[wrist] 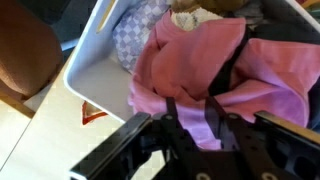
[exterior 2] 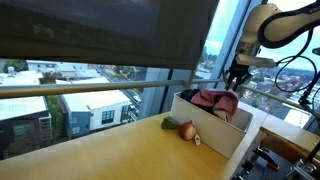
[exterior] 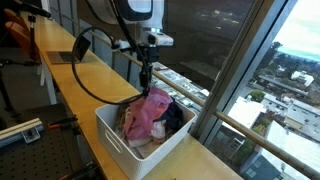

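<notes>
My gripper (exterior: 147, 85) reaches down into a white bin (exterior: 112, 135) on a wooden counter. Its fingers (wrist: 192, 118) are opening on a fold of a pink cloth (wrist: 200, 55) that lies on top of the clothes in the bin. The pink cloth (exterior: 150, 112) rises in a peak toward the fingers. In an exterior view the gripper (exterior 2: 235, 84) is over the same cloth (exterior 2: 213, 99) in the bin (exterior 2: 215, 135). Other garments, one checked (wrist: 135, 40) and one dark (exterior: 176, 118), lie under and beside it.
A small red and green object (exterior 2: 184, 127) lies on the counter (exterior 2: 110, 155) next to the bin. Large windows with a railing (exterior 2: 90, 88) run along the counter's far edge. A laptop (exterior: 62, 57) sits farther along the counter.
</notes>
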You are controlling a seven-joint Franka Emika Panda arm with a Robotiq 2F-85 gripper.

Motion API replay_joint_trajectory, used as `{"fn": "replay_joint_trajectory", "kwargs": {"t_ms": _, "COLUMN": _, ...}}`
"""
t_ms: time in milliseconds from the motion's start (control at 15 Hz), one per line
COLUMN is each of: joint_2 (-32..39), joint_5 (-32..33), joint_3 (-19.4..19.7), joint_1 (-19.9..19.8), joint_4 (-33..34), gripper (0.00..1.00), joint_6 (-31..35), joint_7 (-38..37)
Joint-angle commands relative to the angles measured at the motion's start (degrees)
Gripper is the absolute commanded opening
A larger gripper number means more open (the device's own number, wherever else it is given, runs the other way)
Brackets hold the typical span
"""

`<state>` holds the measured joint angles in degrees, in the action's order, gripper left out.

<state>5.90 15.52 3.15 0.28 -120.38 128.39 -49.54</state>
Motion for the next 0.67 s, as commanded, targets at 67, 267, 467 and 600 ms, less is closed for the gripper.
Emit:
{"fn": "replay_joint_trajectory", "kwargs": {"t_ms": 67, "joint_2": -2.05, "joint_5": 1.09, "joint_3": -0.64, "joint_1": 1.17, "joint_4": 2.07, "gripper": 0.75, "joint_6": -1.43, "joint_7": -1.11}}
{"fn": "replay_joint_trajectory", "kwargs": {"t_ms": 267, "joint_2": -2.68, "joint_5": 2.12, "joint_3": -2.77, "joint_1": 3.18, "joint_4": 3.76, "gripper": 0.96, "joint_6": -1.80, "joint_7": -2.63}}
{"fn": "replay_joint_trajectory", "kwargs": {"t_ms": 467, "joint_2": -0.93, "joint_5": 3.21, "joint_3": -5.50, "joint_1": 5.82, "joint_4": 5.37, "gripper": 1.00, "joint_6": -2.06, "joint_7": -4.97}}
{"fn": "replay_joint_trajectory", "kwargs": {"t_ms": 600, "joint_2": 1.13, "joint_5": 3.46, "joint_3": -7.42, "joint_1": 7.90, "joint_4": 6.11, "gripper": 1.00, "joint_6": -2.20, "joint_7": -6.70}}
